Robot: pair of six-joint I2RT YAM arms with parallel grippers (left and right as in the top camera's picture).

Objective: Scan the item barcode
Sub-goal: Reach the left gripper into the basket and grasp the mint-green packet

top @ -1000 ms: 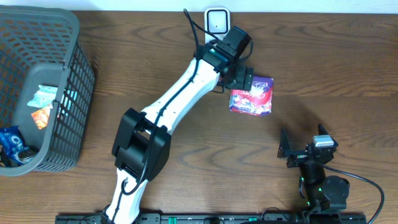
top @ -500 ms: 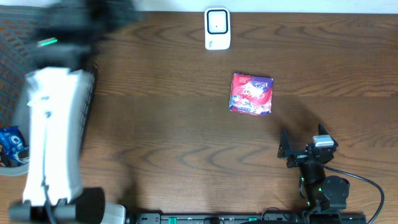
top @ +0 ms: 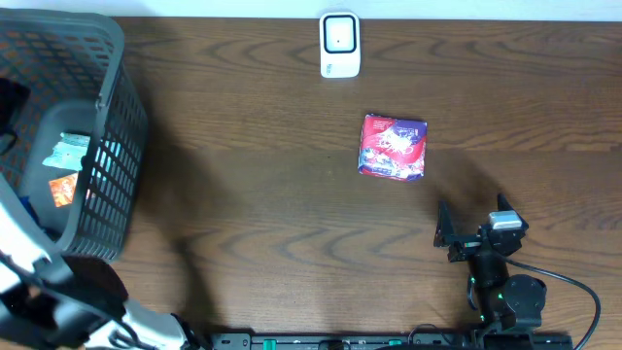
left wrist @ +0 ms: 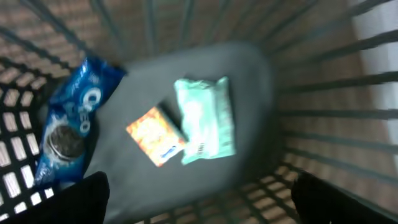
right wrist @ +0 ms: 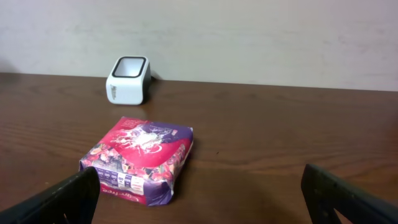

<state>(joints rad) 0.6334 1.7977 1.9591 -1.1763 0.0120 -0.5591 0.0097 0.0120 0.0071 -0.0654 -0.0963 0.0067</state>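
A pink and purple packet (top: pixel 393 147) lies flat on the table below the white barcode scanner (top: pixel 339 44); nothing touches it. The right wrist view shows that packet (right wrist: pixel 138 158) ahead and left of my open right gripper (right wrist: pixel 205 200), with the scanner (right wrist: pixel 128 79) behind it. My left gripper (left wrist: pixel 199 200) hangs open over the grey basket (top: pixel 107 146), empty, above an orange packet (left wrist: pixel 155 135), a mint-green packet (left wrist: pixel 205 118) and a blue Oreo pack (left wrist: pixel 71 134). In the overhead view the white left arm (top: pixel 19 253) and the black right arm show.
The basket's mesh walls (left wrist: pixel 348 106) rise around the left gripper. My right arm (top: pixel 491 253) rests at the table's front right, below the packet. A pale wall runs behind the scanner.
My left arm has swung away from the packet beside the scanner to over the basket at the far left. The packet stayed where it lay. The right arm has not moved.
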